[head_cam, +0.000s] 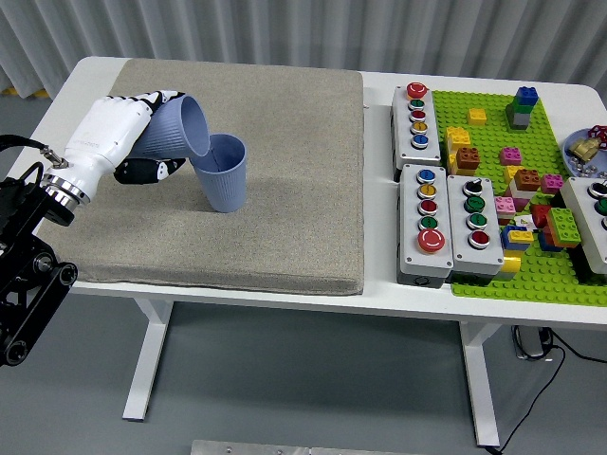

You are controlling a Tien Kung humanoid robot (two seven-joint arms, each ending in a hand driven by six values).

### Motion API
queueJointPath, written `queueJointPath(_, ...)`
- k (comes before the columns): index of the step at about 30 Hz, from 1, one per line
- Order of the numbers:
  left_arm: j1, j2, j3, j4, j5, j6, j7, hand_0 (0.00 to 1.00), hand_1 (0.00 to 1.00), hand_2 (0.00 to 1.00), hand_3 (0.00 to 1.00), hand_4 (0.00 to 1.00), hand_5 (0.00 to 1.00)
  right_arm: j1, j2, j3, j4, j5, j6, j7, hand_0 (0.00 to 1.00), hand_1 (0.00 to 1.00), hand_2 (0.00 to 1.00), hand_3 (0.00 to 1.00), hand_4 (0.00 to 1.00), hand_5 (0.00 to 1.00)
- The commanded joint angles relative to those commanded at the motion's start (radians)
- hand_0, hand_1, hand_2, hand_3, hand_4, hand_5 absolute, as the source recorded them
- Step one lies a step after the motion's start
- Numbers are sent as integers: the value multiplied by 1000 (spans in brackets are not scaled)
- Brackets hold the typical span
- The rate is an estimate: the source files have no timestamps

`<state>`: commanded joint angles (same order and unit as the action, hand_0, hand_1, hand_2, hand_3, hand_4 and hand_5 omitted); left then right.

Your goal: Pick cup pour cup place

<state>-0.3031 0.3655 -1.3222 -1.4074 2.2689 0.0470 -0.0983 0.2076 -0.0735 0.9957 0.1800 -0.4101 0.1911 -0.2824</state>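
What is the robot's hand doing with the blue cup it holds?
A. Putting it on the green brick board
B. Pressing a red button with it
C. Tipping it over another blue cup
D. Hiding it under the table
C, since the left hand grips a tilted blue cup whose mouth leans over the upright blue cup standing on the grey mat.

Only the upright cup [226, 173] interrupts the open mat [285, 190].
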Motion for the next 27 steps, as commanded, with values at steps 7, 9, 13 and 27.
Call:
queueJointPath(7, -10, 17, 17, -1, 0, 9, 7, 470, 593, 683, 592, 619, 79, 0, -1, 0, 0, 1, 0, 1, 735, 696, 743, 600, 136, 231)
queueJointPath(9, -11, 19, 25, 0, 0, 14, 14, 470, 593, 683, 592, 619, 79, -1, -1, 0, 0, 1, 0, 1, 735, 696, 743, 600, 136, 231)
queueJointPath(13, -14, 24, 38, -1, 0, 31, 33, 470, 592, 683, 591, 617, 75, 0, -1, 0, 0, 1, -1, 1, 735, 696, 743, 600, 136, 231)
queueJointPath(27, -19, 47, 64, 7, 0, 31, 41, 471, 591, 677, 587, 614, 74, -6, 0, 0, 0, 0, -1, 0, 735, 696, 742, 601, 136, 231)
